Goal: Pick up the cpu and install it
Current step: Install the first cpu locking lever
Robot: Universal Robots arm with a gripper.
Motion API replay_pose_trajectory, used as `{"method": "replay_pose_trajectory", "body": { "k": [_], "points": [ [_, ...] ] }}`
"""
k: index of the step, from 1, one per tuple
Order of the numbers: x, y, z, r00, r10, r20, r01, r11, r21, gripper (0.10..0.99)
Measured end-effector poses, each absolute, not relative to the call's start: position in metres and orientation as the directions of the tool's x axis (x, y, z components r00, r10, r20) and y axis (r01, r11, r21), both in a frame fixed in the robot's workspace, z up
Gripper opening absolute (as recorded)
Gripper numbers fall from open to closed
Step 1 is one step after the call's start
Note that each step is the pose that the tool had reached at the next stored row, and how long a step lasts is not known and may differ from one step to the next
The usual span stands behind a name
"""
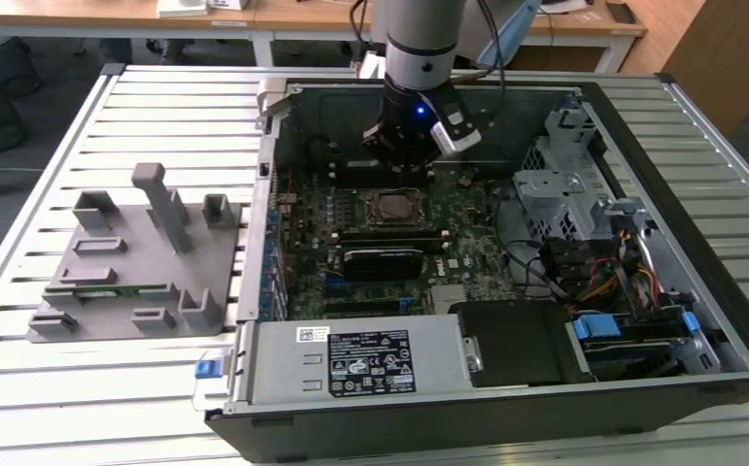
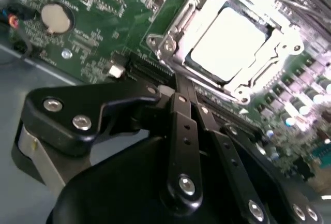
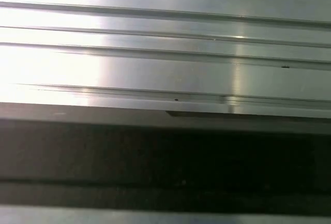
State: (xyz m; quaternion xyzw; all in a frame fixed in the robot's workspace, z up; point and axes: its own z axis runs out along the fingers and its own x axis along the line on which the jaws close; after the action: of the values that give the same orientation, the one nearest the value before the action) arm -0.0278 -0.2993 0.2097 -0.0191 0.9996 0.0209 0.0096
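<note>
The cpu (image 2: pixel 232 43), a flat square chip with a bright silvery-white top, lies inside the metal socket frame (image 2: pixel 178 30) on the green motherboard (image 2: pixel 103 22). My gripper (image 2: pixel 178 84) is shut with nothing between its black fingers, and its tips hover just short of the socket's edge, apart from the chip. In the exterior view the gripper (image 1: pixel 404 163) hangs inside the open computer case, just beyond the socket (image 1: pixel 393 207) toward the case's back wall.
The case (image 1: pixel 633 320) holds a power supply (image 1: pixel 348 361), a drive cage (image 1: pixel 562 184) and loose cables (image 1: pixel 595 277) around the board. A grey fixture (image 1: pixel 141 257) with a green memory stick (image 1: pixel 102 288) stands on the ribbed metal table (image 3: pixel 165 69) at the exterior view's left.
</note>
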Motion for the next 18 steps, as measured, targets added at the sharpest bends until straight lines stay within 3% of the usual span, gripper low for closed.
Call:
{"method": "replay_pose_trajectory", "body": {
  "k": [18],
  "points": [
    [-0.0272,-0.3068,0.2099,-0.999,-0.038,-0.020,-0.039,0.998,0.041,0.106]
  ]
}}
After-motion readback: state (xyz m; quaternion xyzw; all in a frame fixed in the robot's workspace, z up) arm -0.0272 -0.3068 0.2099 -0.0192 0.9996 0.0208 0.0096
